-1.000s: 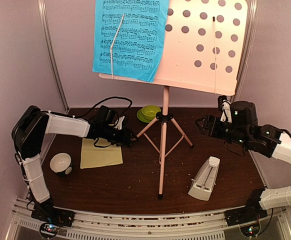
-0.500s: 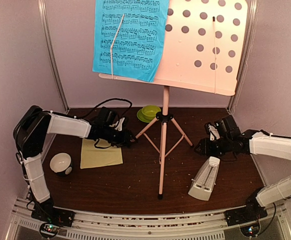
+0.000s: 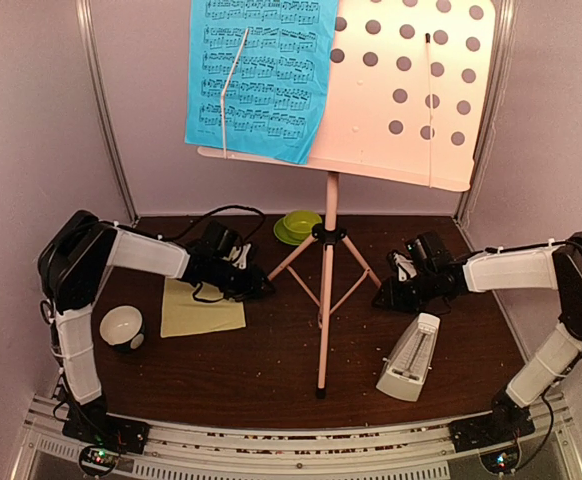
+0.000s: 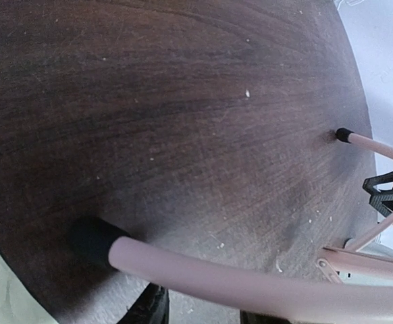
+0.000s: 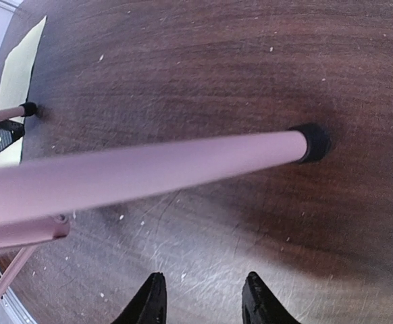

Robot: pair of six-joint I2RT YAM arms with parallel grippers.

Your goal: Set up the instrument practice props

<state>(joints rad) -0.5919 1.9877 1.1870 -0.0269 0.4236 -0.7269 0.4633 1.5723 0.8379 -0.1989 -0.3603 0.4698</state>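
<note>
The pink music stand [image 3: 327, 300] stands mid-table on its tripod, and a blue music sheet [image 3: 261, 70] lies on the left of its perforated desk [image 3: 401, 100]. A pale-yellow sheet [image 3: 201, 310] lies flat on the table at the left. The white metronome [image 3: 409, 358] stands at the front right. My left gripper [image 3: 259, 287] is low at the left tripod foot; in the left wrist view the pink leg [image 4: 250, 283] crosses just over its open tips [image 4: 203, 309]. My right gripper [image 3: 381, 297] sits open by the right foot, its tips [image 5: 203, 293] short of the leg [image 5: 149, 172].
A green cup and saucer [image 3: 298, 226] sit behind the stand's hub. A small white-and-black bowl [image 3: 122, 327] rests at the front left beside the left arm. Pale walls close in the table on both sides and at the back. A black cable [image 3: 221, 212] trails at the back left.
My right arm has swung down and left from mid-air to the right tripod foot, its jaws narrowing. The left gripper has stayed by the left foot and narrowed a little.
</note>
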